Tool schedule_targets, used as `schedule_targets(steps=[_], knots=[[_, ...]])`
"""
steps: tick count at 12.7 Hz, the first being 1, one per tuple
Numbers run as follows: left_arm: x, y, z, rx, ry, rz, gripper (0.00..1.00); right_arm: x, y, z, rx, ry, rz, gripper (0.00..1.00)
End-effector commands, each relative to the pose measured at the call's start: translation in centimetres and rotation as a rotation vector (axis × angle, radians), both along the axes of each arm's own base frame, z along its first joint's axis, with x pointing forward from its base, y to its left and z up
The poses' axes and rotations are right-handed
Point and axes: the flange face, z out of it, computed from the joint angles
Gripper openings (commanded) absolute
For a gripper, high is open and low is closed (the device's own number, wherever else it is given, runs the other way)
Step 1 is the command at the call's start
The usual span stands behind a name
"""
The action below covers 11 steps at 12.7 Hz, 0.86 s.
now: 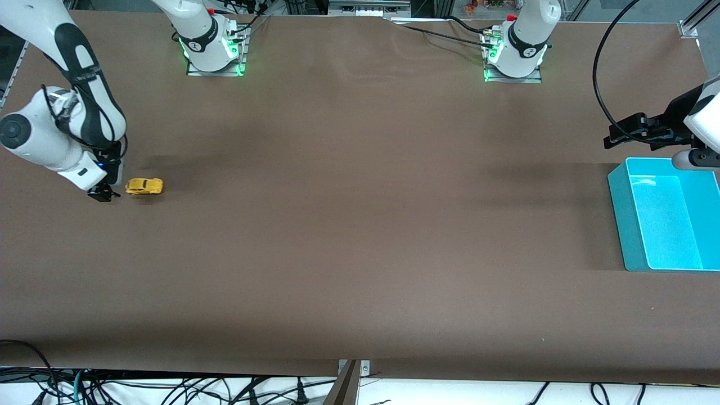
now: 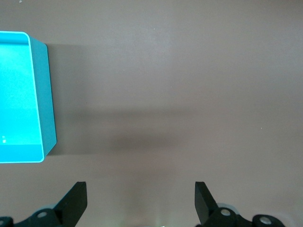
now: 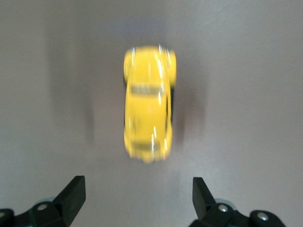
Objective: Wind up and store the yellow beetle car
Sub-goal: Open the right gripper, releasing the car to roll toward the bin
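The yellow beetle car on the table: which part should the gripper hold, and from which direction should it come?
Probably the two long sides of the yellow beetle car, coming from straight above. It stands on its wheels, its rounded body is narrow across, and the open right gripper is wider than it. The gripper sits beside the car toward the right arm's end of the table.

The yellow beetle car (image 1: pixel 144 186) is a tiny bright yellow toy with a rounded body and dark windows. It stands upright on its wheels on the brown table, toward the right arm's end. Its length runs along the table. In the right wrist view the yellow beetle car (image 3: pixel 148 112) appears from above, slightly blurred.
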Motion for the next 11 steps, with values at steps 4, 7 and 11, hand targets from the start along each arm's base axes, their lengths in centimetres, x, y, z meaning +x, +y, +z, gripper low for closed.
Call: schedule_targets(steps=[4, 7, 11], knots=[[0.0, 0.4, 0.3, 0.013, -0.013, -0.019, 1.0, 3.4, 0.1, 7.0, 0.027, -0.008, -0.101, 1.0], [0.4, 0.3, -0.4, 0.008, -0.001, -0.02, 1.0, 6.0, 4.5, 10.3, 0.039, 0.047, -0.258, 1.0], [1.3, 1.0, -2.5, -0.008, 0.018, -0.209, 1.0, 7.9, 11.1, 14.0, 0.024, 0.026, -0.537, 1.0]])
